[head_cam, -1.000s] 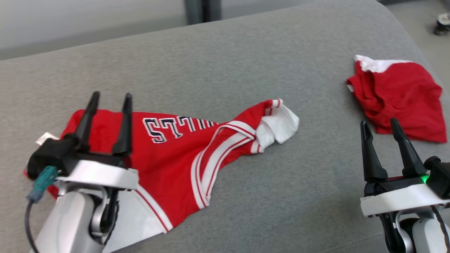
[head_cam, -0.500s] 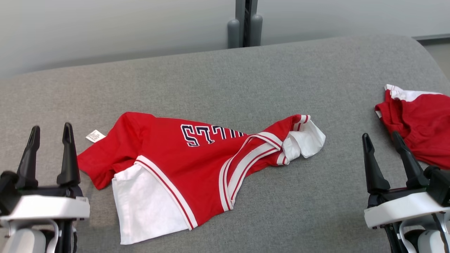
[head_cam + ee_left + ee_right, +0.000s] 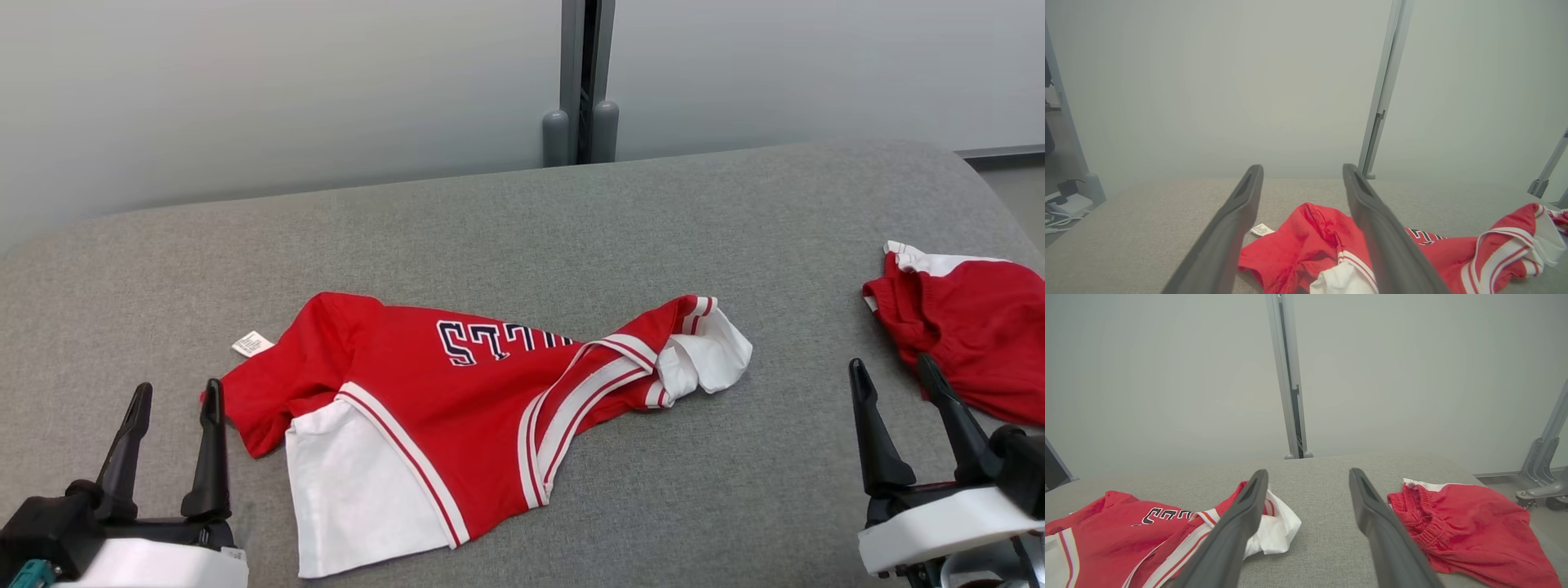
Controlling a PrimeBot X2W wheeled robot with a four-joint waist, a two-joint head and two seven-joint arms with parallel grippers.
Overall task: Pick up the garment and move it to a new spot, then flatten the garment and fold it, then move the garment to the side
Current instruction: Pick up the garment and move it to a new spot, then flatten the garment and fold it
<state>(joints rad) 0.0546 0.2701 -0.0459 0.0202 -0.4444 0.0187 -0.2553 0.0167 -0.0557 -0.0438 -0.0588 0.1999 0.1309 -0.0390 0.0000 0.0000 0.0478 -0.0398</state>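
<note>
The garment [image 3: 457, 408], a red jersey T-shirt with white sleeves and striped trim, lies crumpled on the grey padded table [image 3: 522, 212], its black lettering partly folded under. It also appears in the left wrist view as the garment [image 3: 1306, 241] and in the right wrist view as the garment [image 3: 1126, 535]. My left gripper [image 3: 174, 398] stands open at the lower left, just left of the shirt's red edge and apart from it. My right gripper [image 3: 892, 369] stands open at the lower right with nothing between its fingers.
A second red piece of clothing [image 3: 971, 327] with a white band lies bunched at the table's right edge, close to my right gripper; in the right wrist view the same red clothing [image 3: 1461, 522] shows. A grey wall with a vertical post [image 3: 581, 82] stands behind the table.
The head camera has tilted up and shifted. My left gripper, which hovered over the shirt's left part a second ago, has drawn back to the shirt's left. The right gripper holds its place.
</note>
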